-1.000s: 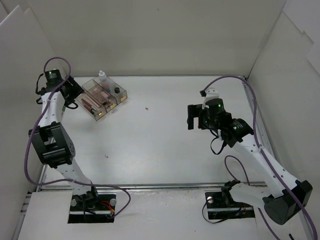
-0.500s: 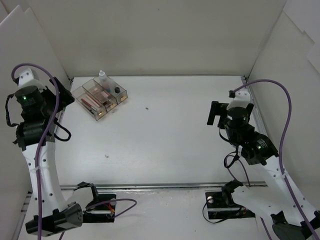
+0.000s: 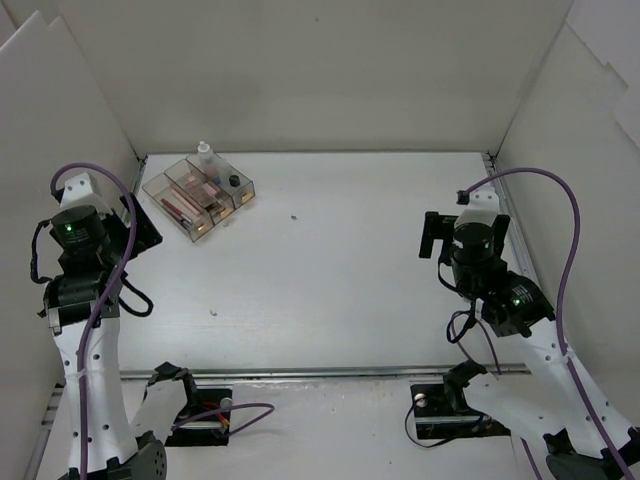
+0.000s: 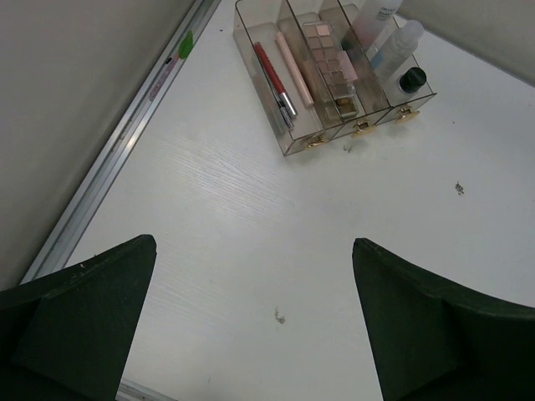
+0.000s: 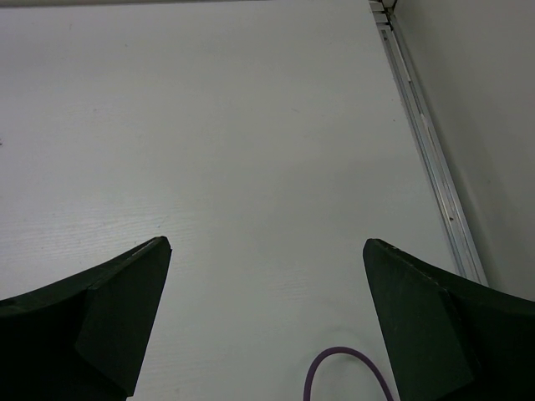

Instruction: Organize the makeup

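Observation:
The makeup lies in a clear compartmented box [image 3: 160,186] at the far left of the table. In the left wrist view the box [image 4: 288,144] holds a red pencil [image 4: 269,71], a pink pencil [image 4: 293,65], a brown-tan eyeshadow palette [image 4: 328,67], clear bottles [image 4: 396,43] and a black-capped jar [image 4: 412,79]. My left gripper [image 4: 253,246] is open and empty, above the bare table, well short of the box; in the top view it [image 3: 137,228] is near the left wall. My right gripper [image 5: 266,244] is open and empty over the table's right side [image 3: 465,228].
White walls enclose the table on three sides. A metal rail [image 5: 428,142] runs along the right edge and another [image 4: 117,150] along the left. A purple cable loop [image 5: 343,368] hangs under the right gripper. Small specks [image 4: 279,315] lie on the tabletop.
The left arm has drawn back from beside the box toward the near left. The right arm has drawn back toward the right edge. Both grippers stay open and empty.

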Robot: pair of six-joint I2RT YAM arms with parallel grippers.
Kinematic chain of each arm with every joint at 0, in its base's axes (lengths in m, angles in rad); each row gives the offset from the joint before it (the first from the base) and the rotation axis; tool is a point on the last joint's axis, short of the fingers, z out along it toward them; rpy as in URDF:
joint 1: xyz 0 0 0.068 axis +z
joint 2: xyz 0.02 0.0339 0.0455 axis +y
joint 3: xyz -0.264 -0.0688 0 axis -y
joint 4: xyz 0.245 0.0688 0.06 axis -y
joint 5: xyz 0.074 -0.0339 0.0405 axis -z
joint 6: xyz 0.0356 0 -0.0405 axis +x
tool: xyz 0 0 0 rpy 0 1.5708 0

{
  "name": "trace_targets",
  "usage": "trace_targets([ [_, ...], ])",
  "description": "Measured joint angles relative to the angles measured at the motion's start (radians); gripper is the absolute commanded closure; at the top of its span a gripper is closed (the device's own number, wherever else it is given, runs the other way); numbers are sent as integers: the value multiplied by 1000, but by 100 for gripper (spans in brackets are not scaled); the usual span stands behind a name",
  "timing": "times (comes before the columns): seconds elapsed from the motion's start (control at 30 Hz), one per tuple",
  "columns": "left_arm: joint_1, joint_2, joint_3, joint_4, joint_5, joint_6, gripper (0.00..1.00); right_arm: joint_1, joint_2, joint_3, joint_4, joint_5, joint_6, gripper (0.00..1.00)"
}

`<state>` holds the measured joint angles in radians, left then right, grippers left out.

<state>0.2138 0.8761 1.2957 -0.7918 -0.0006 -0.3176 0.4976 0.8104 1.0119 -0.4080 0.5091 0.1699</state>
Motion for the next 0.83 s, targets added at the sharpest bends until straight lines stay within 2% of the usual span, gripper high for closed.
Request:
trace_targets([
  [0.83,-3,14,36,-35,-43,3,0,0,-28,0,49,-8,-19,2],
])
